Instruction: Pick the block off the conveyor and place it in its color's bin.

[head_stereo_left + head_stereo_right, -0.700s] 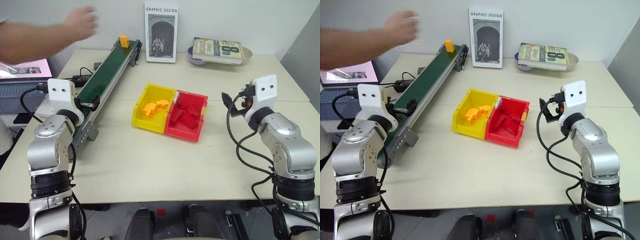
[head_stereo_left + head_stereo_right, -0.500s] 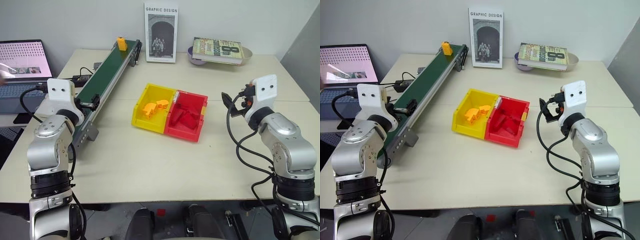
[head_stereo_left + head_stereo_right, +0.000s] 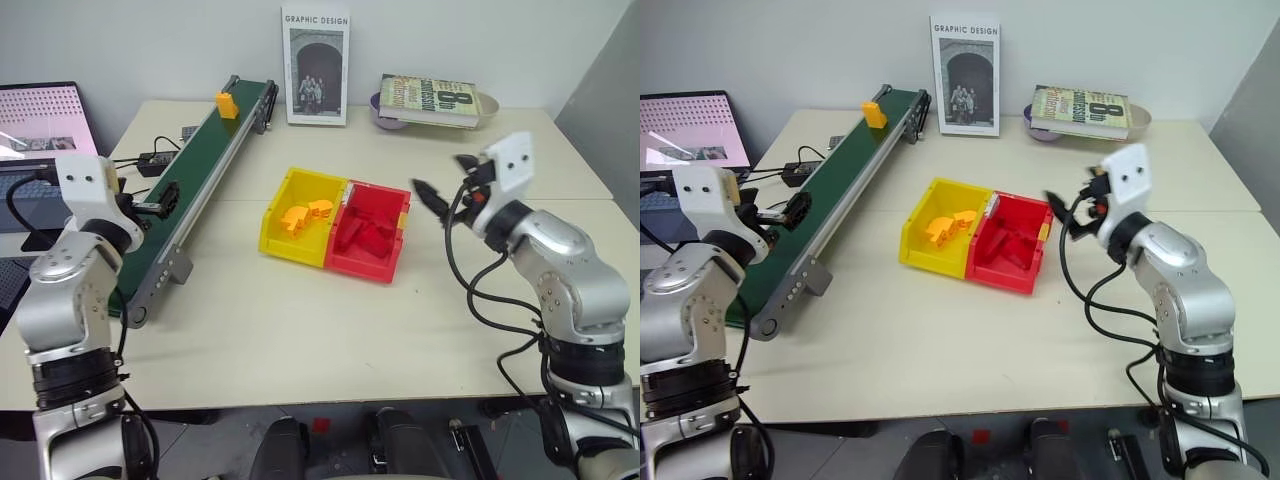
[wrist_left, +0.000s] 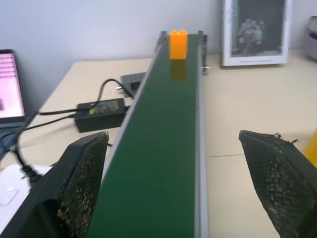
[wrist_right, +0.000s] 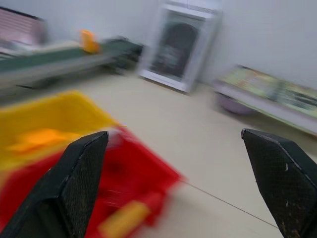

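On our left, we hold the left gripper low over the near end of the conveyor, its fingers spread wide with nothing between them. The block stands upright on the green belt near the far end. In the middle of the table sits the bin, yellow, holding yellow pieces and joined to a red bin of red blocks. On our right, the right gripper hangs just beside the red bin, fingers wide apart and empty.
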You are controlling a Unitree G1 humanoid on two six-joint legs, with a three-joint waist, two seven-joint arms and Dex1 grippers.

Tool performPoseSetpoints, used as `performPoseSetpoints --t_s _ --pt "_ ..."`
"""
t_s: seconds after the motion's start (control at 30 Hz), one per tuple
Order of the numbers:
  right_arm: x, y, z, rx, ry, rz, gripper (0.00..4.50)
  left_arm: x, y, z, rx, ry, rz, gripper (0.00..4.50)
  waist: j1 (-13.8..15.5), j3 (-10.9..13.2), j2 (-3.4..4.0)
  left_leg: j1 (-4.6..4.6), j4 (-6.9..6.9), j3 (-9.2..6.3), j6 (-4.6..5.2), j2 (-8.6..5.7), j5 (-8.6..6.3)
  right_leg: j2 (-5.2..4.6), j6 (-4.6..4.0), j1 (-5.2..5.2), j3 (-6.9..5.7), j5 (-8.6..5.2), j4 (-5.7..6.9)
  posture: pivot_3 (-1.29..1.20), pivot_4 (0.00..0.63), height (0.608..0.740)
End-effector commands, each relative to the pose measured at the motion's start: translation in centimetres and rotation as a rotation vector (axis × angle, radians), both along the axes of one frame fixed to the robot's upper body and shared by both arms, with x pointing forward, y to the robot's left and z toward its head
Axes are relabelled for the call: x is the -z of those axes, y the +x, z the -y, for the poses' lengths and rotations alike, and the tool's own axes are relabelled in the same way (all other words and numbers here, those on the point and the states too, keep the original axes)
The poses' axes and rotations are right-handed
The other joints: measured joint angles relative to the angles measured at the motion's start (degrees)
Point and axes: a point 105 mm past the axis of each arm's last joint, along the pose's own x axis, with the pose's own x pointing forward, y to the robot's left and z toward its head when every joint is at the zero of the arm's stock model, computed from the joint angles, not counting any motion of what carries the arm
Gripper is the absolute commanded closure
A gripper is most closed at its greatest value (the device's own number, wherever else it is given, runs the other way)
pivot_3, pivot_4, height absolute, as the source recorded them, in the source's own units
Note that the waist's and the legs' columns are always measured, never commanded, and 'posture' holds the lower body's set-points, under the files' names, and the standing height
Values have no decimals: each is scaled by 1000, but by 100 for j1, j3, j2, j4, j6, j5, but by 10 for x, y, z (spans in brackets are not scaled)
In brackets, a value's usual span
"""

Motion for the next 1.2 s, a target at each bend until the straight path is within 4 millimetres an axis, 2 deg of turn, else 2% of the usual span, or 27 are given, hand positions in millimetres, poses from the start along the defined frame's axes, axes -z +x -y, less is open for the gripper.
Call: performPoseSetpoints --t_s 0.03,0.27,1.2 --pt "-18 -24 -25 -252 -1 37 0 -17 2 -7 22 29 53 89 2 0 0 -2 0 -3 0 1 0 0 0 0 -3 0 -2 0 150 740" --pt "-19 -35 -39 -390 -27 19 0 -14 8 -13 37 49 42 89 28 0 0 -7 0 5 0 -9 -1 -16 0 0 0 0 -8 0 150 740" --pt "-20 -48 -46 -441 -33 23 0 2 20 -19 33 44 -4 89 41 0 -1 -7 -1 4 0 -4 -1 -16 0 -4 -2 1 -3 0 150 740"
